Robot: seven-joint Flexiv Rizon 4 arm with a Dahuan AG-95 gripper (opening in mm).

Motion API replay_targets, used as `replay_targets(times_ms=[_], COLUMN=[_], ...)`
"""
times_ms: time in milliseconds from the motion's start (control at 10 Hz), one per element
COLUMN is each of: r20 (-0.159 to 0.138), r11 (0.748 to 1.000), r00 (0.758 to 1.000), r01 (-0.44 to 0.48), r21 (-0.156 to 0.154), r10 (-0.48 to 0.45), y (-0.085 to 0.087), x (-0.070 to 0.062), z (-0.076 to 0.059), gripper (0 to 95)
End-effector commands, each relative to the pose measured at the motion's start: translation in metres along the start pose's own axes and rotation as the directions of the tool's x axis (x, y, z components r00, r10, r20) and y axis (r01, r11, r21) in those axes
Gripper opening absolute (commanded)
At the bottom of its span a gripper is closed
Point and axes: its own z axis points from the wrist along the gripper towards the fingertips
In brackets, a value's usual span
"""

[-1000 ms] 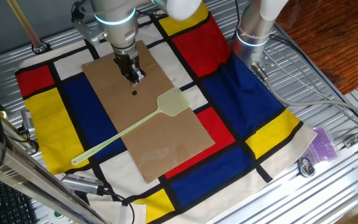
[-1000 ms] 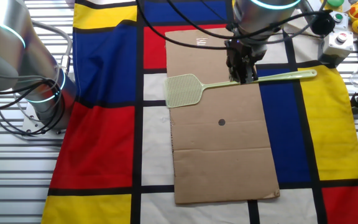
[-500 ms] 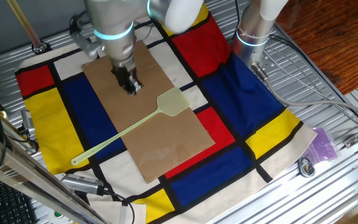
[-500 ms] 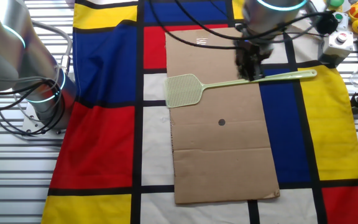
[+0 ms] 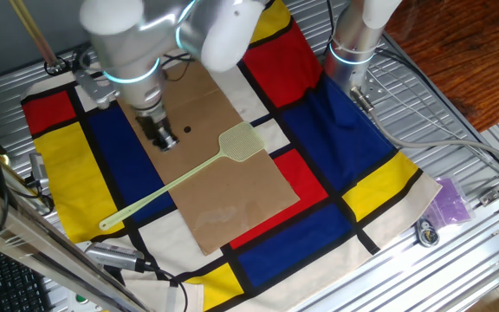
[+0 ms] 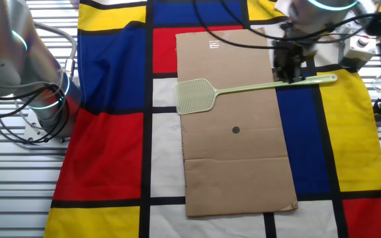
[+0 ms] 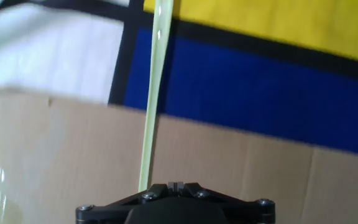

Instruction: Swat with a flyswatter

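Note:
The pale yellow-green flyswatter [image 5: 239,144] lies flat on a brown cardboard sheet [image 5: 223,195], with its mesh head at the sheet's long edge and its long handle reaching over the checked cloth. It also shows in the other fixed view [image 6: 196,96]. My gripper [image 5: 165,139] hangs over the cardboard close to the handle's middle; it is seen in the other fixed view [image 6: 288,71] just above the handle. Its fingers look closed together and hold nothing. In the hand view the handle [image 7: 151,112] runs up the frame just left of the fingertips. A small black dot [image 6: 236,130] marks the cardboard.
A second arm's base [image 5: 353,43] stands at the cloth's far edge. A wooden stick [image 5: 33,35] leans at the back left. A purple object [image 5: 451,201] lies on the metal table at the right. Buttons and small toys [image 6: 376,10] sit near the handle's end.
My gripper has travelled along the flyswatter's handle away from the head toward the handle's end. The flyswatter has not moved.

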Motion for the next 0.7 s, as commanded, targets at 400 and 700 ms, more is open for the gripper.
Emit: replay_targets(times_ms=[400, 700], r20=[-0.02, -0.016], r11=[1.0, 0.999], r00=[1.0, 0.999], r01=[0.018, 0.036], r21=[-0.009, -0.012], r10=[-0.018, -0.037], y=[-0.011, -0.0112], x=[-0.0288, -0.0281], z=[0.0021, 0.002], gripper=[0.0, 0.0])
